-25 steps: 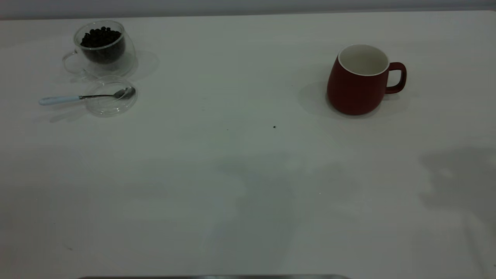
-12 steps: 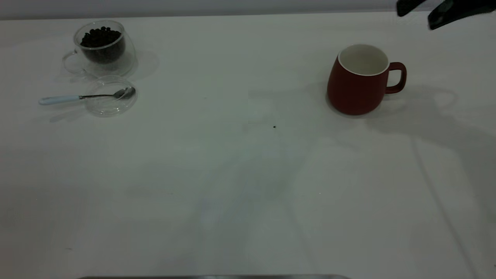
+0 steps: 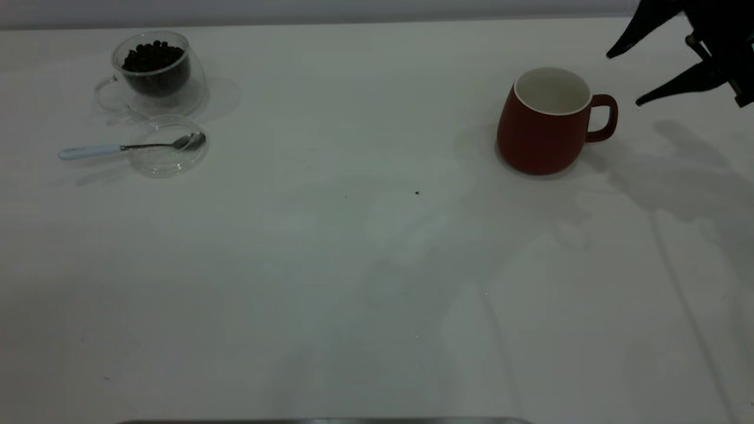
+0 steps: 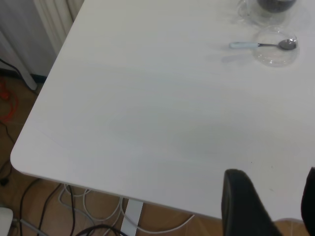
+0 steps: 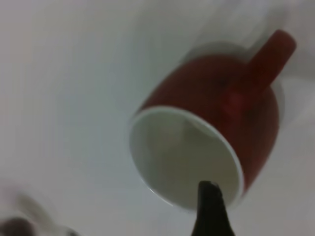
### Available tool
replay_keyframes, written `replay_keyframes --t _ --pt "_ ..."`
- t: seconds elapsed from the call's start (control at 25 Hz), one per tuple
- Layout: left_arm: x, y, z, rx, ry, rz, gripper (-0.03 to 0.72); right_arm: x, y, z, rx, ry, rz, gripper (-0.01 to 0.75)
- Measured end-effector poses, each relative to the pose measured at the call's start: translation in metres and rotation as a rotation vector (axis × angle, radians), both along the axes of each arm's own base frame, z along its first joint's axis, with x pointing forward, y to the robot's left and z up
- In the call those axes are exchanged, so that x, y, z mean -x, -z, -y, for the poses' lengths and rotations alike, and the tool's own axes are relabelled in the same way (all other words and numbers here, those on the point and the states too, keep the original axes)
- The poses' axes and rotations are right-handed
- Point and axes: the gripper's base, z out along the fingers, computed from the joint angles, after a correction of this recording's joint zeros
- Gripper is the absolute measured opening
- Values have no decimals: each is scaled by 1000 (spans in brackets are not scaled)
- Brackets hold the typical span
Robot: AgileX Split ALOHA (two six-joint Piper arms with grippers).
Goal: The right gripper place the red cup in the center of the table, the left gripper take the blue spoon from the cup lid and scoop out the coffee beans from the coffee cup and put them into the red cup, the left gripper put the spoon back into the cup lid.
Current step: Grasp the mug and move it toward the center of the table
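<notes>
The red cup (image 3: 545, 129) stands upright and empty at the right of the table (image 3: 353, 265), its handle facing right. My right gripper (image 3: 624, 79) is open in the air just right of the handle, apart from it. In the right wrist view the red cup (image 5: 221, 98) fills the frame beyond one fingertip (image 5: 209, 206). The coffee cup (image 3: 156, 73) with coffee beans (image 3: 153, 56) stands far left. In front of it the blue spoon (image 3: 118, 148) lies with its bowl in the cup lid (image 3: 169, 147). My left gripper (image 4: 273, 196) is open and empty over the table's near edge.
The left wrist view shows the table's rounded corner (image 4: 19, 157), with cables on the floor below it, and the spoon (image 4: 256, 45) and lid (image 4: 275, 49) far off. A tiny dark speck (image 3: 417, 192) lies mid-table.
My right gripper came into view at the top right and dropped lower, level with the red cup's handle. The cup, spoon, lid and glass cup have not moved.
</notes>
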Motion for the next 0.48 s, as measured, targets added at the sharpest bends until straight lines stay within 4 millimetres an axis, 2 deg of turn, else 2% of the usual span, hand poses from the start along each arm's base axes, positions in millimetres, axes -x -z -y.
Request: replay_keyframes --t 0.28,0.48 --pt "0 0 0 0 0 0 354 -13 33 -3 -141 192 -79 561" --pt "0 0 0 0 0 0 354 -12 50 -2 -154 233 -119 561"
